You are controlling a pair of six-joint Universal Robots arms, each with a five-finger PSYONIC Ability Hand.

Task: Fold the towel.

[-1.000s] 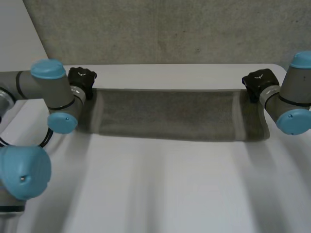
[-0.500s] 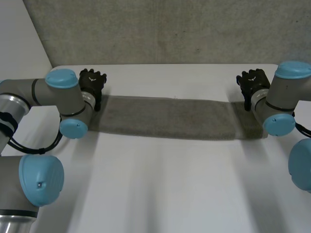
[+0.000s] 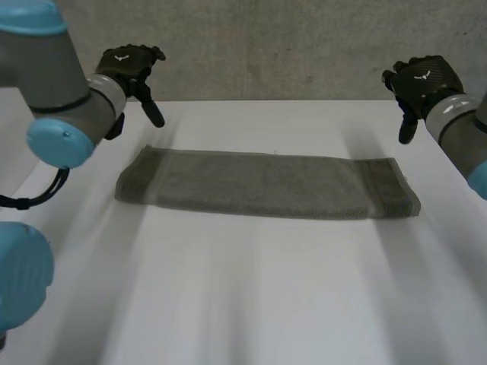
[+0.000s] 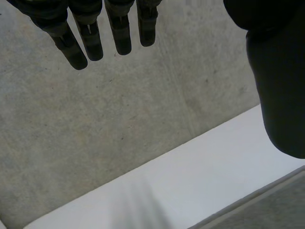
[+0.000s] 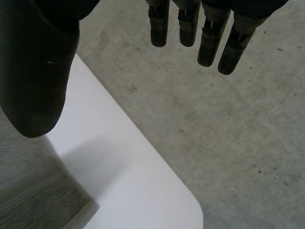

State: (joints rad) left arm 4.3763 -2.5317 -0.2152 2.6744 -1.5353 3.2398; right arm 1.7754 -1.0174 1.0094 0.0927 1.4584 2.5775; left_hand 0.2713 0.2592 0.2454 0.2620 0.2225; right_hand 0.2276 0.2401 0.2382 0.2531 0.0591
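A grey-brown towel (image 3: 266, 185) lies folded into a long flat strip across the white table (image 3: 251, 289). My left hand (image 3: 129, 67) hovers in the air above and behind the towel's left end, fingers (image 4: 95, 33) straight and empty. My right hand (image 3: 422, 80) hangs likewise above and behind the towel's right end, its fingers (image 5: 190, 26) straight, nothing held. A corner of the towel (image 4: 281, 210) lies below the left thumb, and another corner of the towel (image 5: 33, 191) lies below the right thumb. Neither hand touches the cloth.
The table's far edge (image 3: 274, 103) runs just behind the towel, with grey floor (image 3: 266, 46) beyond it. A rounded table corner (image 5: 190, 210) lies under the right hand. My left arm's blue-capped joints (image 3: 61, 141) stand over the table's left side.
Both hands have let go of the towel's ends, opened, and risen up and back. The towel has dropped flat on the table.
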